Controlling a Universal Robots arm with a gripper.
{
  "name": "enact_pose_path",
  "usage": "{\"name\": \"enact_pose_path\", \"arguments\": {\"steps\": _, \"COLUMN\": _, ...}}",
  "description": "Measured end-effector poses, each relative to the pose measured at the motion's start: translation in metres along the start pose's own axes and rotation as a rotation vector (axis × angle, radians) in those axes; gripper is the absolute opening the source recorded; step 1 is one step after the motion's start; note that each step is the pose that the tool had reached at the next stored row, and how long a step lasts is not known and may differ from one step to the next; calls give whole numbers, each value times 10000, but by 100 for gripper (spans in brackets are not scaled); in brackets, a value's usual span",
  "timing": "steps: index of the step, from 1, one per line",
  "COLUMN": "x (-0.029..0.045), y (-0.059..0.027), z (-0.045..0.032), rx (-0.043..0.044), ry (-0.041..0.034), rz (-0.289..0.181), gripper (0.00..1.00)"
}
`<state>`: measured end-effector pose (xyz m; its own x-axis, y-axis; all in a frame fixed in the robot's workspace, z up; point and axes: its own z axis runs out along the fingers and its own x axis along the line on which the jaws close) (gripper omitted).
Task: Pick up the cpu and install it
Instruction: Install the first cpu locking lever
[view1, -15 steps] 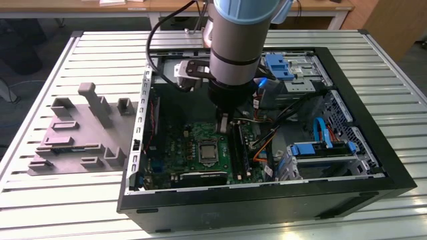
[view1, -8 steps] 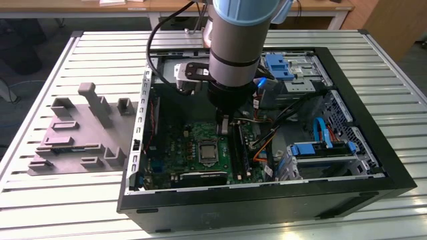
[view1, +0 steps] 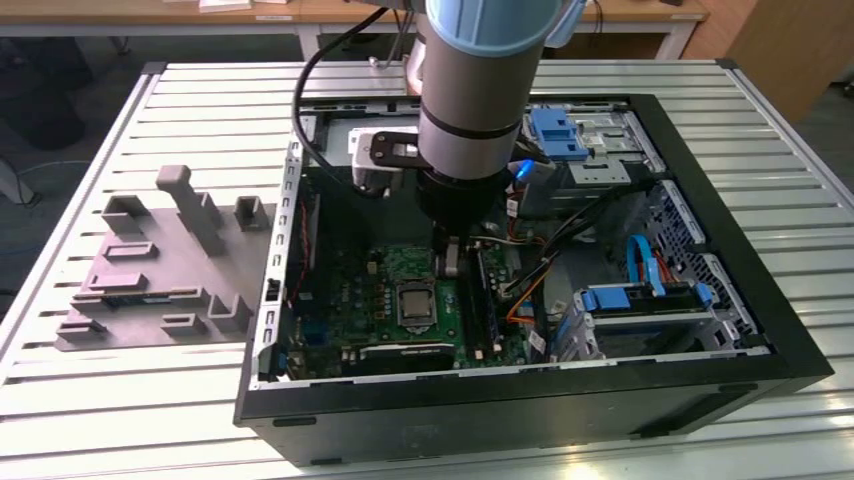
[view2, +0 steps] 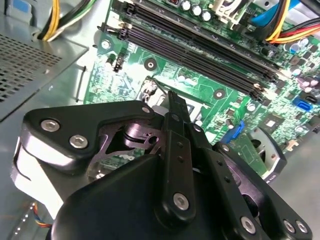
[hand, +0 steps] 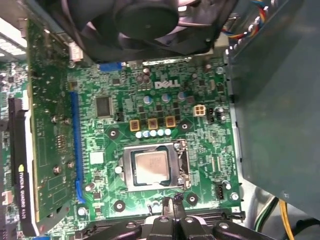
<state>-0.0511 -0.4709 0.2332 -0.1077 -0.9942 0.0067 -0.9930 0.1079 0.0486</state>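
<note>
One cpu (hand: 151, 167) sat in its silver-framed socket (hand: 125, 172) at lower centre of the first wrist view, on the green motherboard (hand: 200, 150). One hand (hand: 172, 207) hung just beside the socket's edge — its fingers (view2: 176, 112) pressed together, holding nothing. In the exterior view the arm (view1: 474, 100) reached into the open computer case (view1: 747, 300) — one grey moulded tray (view1: 147, 300) lay at left on the slatted worktop (view1: 80, 400).
</note>
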Motion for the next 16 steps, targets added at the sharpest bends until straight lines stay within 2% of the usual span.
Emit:
{"name": "enact_pose_path", "arguments": {"steps": 1, "x": 0, "y": 0, "z": 2, "rx": 4, "ry": 33, "rz": -73, "gripper": 11}}
{"name": "enact_pose_path", "arguments": {"steps": 3, "x": 4, "y": 0, "z": 6, "rx": 7, "ry": 52, "rz": -220, "gripper": 11}}
{"name": "enact_pose_path", "arguments": {"steps": 16, "x": 56, "y": -6, "z": 10, "rx": 11, "ry": 75, "rz": -699, "gripper": 11}}
